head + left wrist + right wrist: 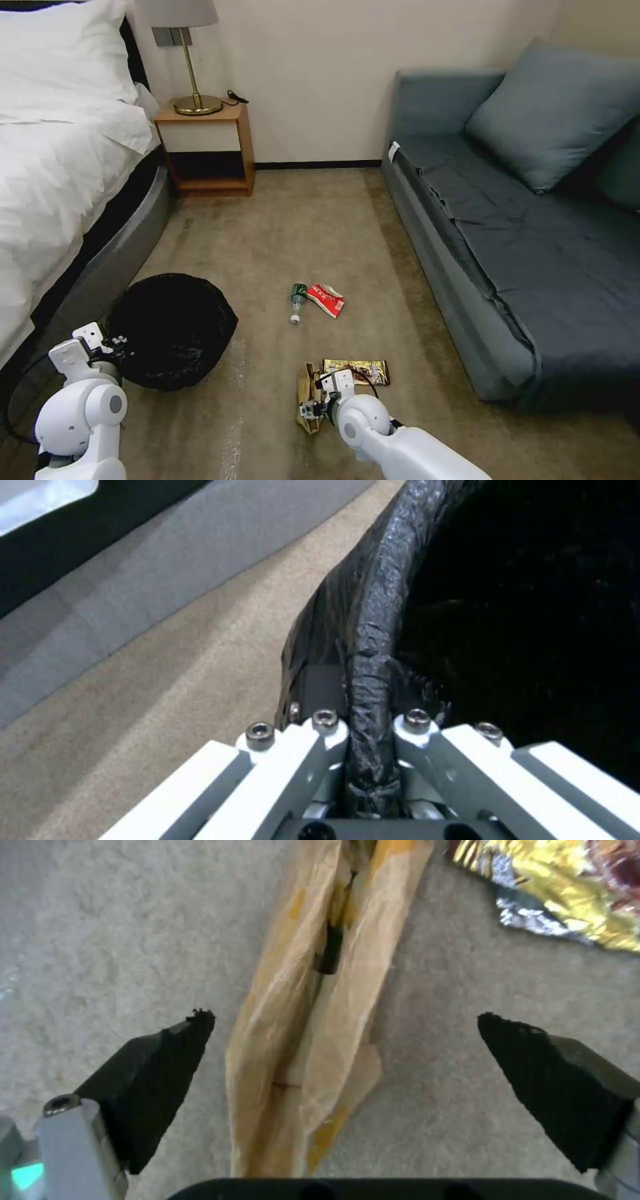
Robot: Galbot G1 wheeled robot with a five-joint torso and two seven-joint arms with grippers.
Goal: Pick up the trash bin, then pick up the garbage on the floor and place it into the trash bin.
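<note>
Right pincer (347, 1040) spread wide, straddling crumpled tan paper (313, 1030) on carpet, gold-brown wrapper (553, 890) just beside. Left pincer (370, 740) clamped on trash bin (170, 330) rim beside bed (60, 173). Bottle (297, 301) and red-white wrapper (327, 299) lie touching, farther ahead on carpet.

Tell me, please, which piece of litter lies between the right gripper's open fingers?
The crumpled tan paper lies between the right gripper fingers; the gold wrapper sits beside it.
</note>
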